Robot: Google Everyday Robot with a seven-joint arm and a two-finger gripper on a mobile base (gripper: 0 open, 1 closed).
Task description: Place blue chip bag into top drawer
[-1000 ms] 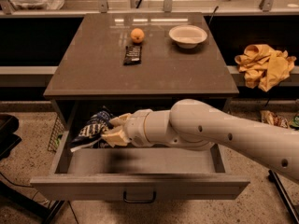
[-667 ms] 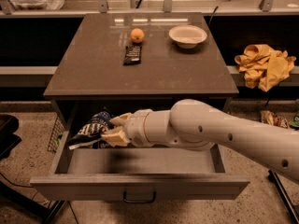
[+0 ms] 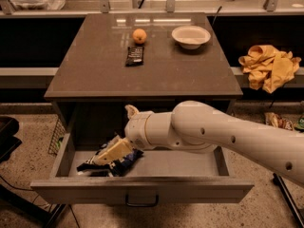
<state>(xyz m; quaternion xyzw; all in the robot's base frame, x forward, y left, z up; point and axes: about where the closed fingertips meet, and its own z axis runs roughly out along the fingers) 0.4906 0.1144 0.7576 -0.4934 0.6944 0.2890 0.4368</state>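
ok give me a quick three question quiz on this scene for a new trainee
1. True or false: the top drawer is shut.
2. Which lies inside the drawer? A) white bowl B) blue chip bag C) orange
3. Where is the gripper?

Key: 1 false; 2 B; 3 inside the drawer's left part, at the blue chip bag.

1x gripper (image 3: pixel 113 152) in drawer (image 3: pixel 142 190), 1x chip bag (image 3: pixel 122 165), 1x orange (image 3: pixel 139 35)
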